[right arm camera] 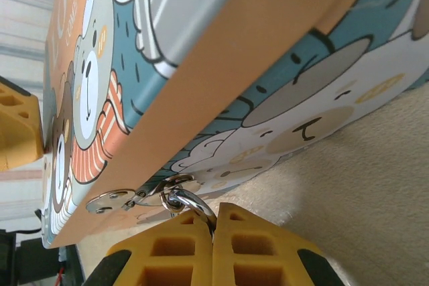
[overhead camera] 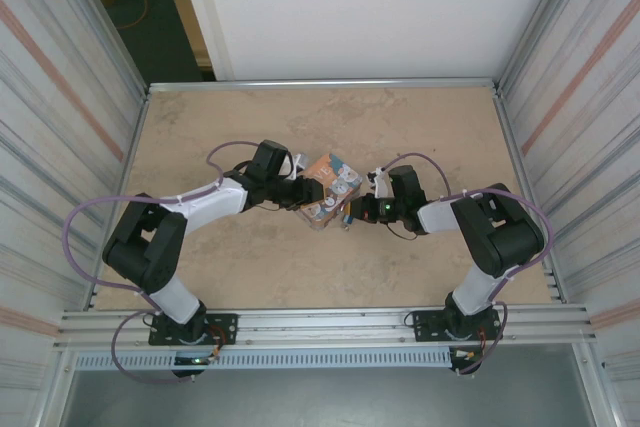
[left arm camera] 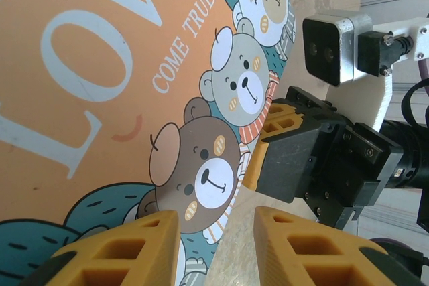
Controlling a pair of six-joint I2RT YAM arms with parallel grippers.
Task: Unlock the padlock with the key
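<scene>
Yellow fingers of your left claw (left arm camera: 214, 224) sit astride the near edge of the tin (left arm camera: 100, 65) — one over the orange lid, the other off the side above the worktop (right arm camera: 375, 185). They stand partly apart and hover over that edge, gripping nothing. I judge the claw is there ready to stop the tin sliding or turning while the other arm works at its front. In the overhead view the tin lies mid-worktop between the two arms, the left claw over its lid, the right claw at its right side.

Move right along the tin's front wall and you reach the hasp (right arm camera: 110, 200), a small silver plate just under the lid's rim. The padlock (right arm camera: 196, 207) hangs from it. Only its silvery shackle shows, looped through the hasp ring and running down into the seam of your right claw (right arm camera: 214, 220). The body is hidden behind the fingers, and the lock reads as not yet off.

Your right claw is fully closed, pads together, low over the worktop and right up at the hasp. That suits a thin thing pinched between the pads, but I cannot make out the key, nor tell whether it sits in the keyhole. My guess is you are at the insert-or-turn stage — with no left hold, any twist on the right would drag the tin by the shackle.
</scene>
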